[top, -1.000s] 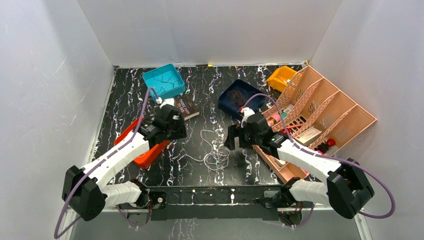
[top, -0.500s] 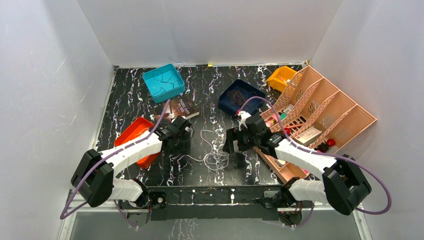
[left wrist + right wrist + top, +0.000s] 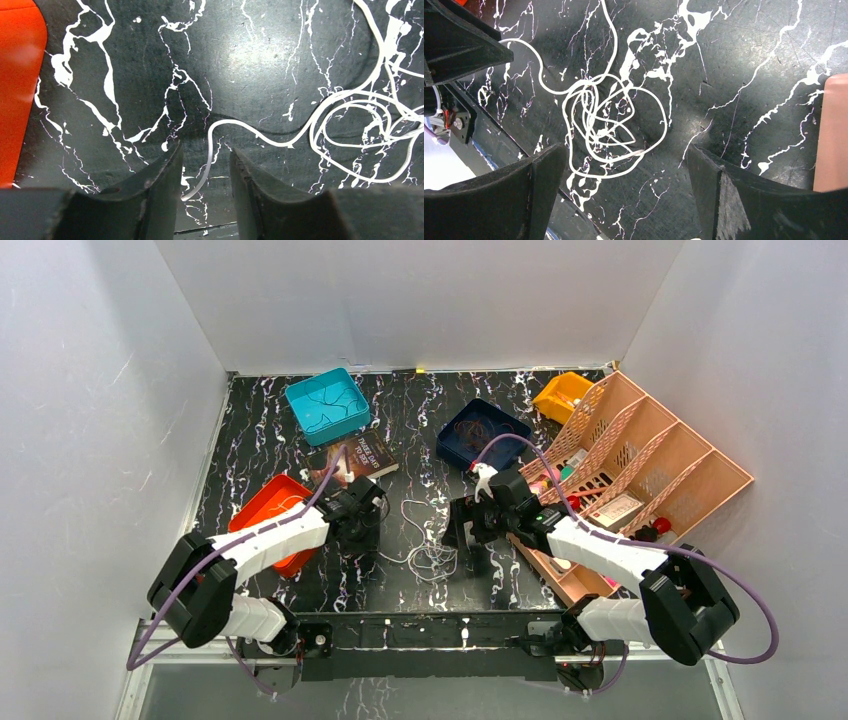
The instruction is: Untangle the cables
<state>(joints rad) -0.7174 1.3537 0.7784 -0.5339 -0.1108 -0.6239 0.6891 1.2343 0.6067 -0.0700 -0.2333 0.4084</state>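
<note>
Both wrist views show left gripper [image 3: 205, 150] jaws narrowly apart astride one strand of the cables [image 3: 210, 142]; right gripper [image 3: 624, 155] spread wide above the tangle.

Whitish thin-wire cables [image 3: 430, 556], loosely tangled, on black white-veined tabletop [image 3: 260, 440]. Left gripper [image 3: 365, 532] just left of tangle, right gripper [image 3: 468, 538] just right of it. Orange plastic tray [image 3: 257, 506] farther left.
</note>
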